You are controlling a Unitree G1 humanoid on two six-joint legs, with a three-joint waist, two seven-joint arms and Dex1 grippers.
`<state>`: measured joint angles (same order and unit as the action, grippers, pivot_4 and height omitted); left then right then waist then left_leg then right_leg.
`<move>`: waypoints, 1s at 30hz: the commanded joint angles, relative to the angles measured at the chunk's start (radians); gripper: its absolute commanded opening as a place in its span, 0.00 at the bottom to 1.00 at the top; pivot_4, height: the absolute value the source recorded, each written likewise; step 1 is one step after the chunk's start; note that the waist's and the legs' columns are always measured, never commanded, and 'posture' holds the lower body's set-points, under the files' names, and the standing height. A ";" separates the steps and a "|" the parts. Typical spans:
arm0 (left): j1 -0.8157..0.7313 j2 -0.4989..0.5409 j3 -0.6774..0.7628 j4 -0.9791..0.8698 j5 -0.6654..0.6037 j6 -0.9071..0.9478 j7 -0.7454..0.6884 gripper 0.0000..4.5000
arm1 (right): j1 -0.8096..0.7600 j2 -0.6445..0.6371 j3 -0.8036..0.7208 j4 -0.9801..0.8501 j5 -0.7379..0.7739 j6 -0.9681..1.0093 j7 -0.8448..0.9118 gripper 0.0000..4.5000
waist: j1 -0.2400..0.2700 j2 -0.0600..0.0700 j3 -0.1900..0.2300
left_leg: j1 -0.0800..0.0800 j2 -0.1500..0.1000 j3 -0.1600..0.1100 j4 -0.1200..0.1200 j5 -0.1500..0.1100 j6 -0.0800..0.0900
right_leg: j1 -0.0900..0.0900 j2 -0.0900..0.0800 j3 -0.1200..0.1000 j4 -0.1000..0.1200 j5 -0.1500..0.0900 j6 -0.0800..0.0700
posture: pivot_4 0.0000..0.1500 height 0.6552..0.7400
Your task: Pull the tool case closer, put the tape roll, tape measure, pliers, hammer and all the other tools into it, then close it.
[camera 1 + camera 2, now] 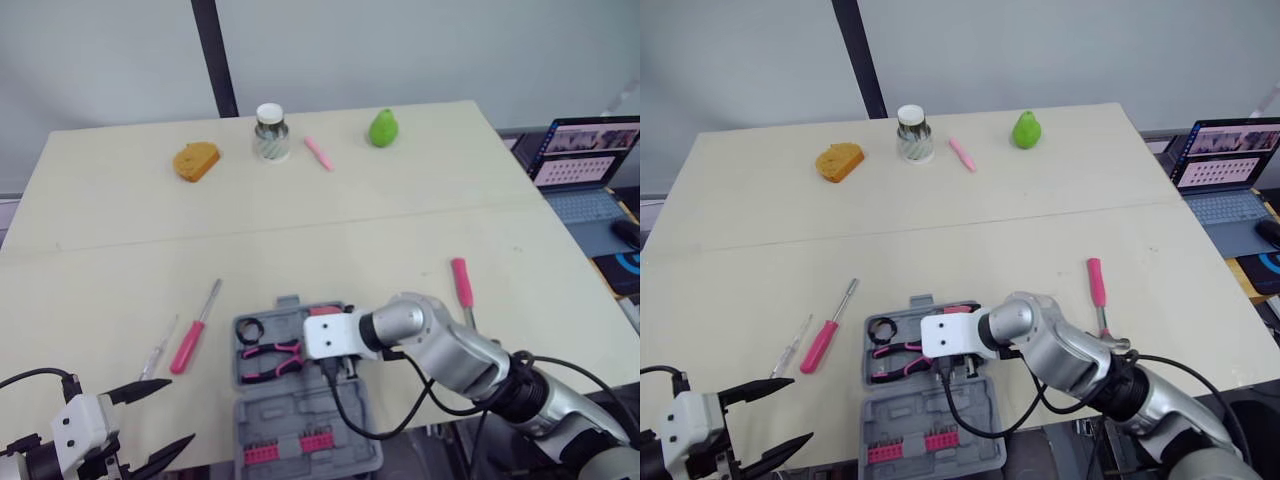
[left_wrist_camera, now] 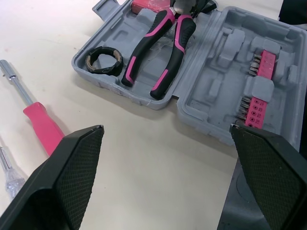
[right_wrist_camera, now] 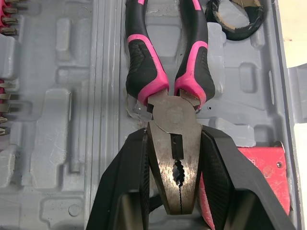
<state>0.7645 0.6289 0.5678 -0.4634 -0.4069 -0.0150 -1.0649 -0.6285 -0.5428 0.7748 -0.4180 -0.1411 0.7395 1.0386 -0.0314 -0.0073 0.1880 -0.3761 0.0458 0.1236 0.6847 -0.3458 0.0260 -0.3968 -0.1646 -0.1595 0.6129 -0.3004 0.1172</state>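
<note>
One pliers (image 3: 173, 114), one tape roll (image 2: 116, 58)

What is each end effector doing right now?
Left end effector: open, holding nothing.
Right end effector: closed on the pliers, gripping their metal head.

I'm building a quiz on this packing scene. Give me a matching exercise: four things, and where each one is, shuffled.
1. pliers
2. tape roll
3. pink screwdriver
4. green pear

A. far side of the table
B. loose in the tool case
C. between the jaws of the right gripper
D. on the table, left of the case

Pairs: 1-C, 2-B, 3-D, 4-A
</note>
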 commanded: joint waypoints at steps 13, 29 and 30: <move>-0.010 0.006 -0.023 -0.004 0.012 -0.009 0.010 1.00 | -0.011 -0.006 -0.054 -0.008 0.011 -0.050 0.001 0.21 | 0.000 0.000 0.000 | 0.000 0.000 0.000 0.000 0.000 0.000 | 0.000 0.000 0.000 0.000 0.000 0.000 | 1.00 1.00; -0.002 0.003 -0.022 0.001 0.017 -0.019 0.013 1.00 | 0.001 0.010 -0.037 -0.014 0.006 -0.056 0.006 0.21 | 0.000 0.000 0.000 | 0.000 0.000 0.000 0.000 0.000 0.000 | 0.000 0.000 0.000 0.000 0.000 0.000 | 1.00 1.00; -0.003 0.003 -0.023 0.001 0.018 -0.019 0.013 1.00 | 0.001 0.011 -0.035 -0.013 0.005 -0.057 0.007 0.21 | 0.000 0.000 0.000 | 0.000 0.000 0.000 0.000 0.000 0.000 | 0.000 0.000 0.000 0.000 0.000 0.000 | 1.00 1.00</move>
<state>0.7525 0.6318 0.5394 -0.4587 -0.3888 -0.0235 -1.0567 -0.6248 -0.5427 0.7420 -0.4023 -0.1391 0.6997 1.0412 -0.0313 -0.0073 0.1880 -0.3761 0.0458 0.1238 0.6847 -0.3459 0.0259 -0.3970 -0.1646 -0.1595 0.6129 -0.3004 0.1171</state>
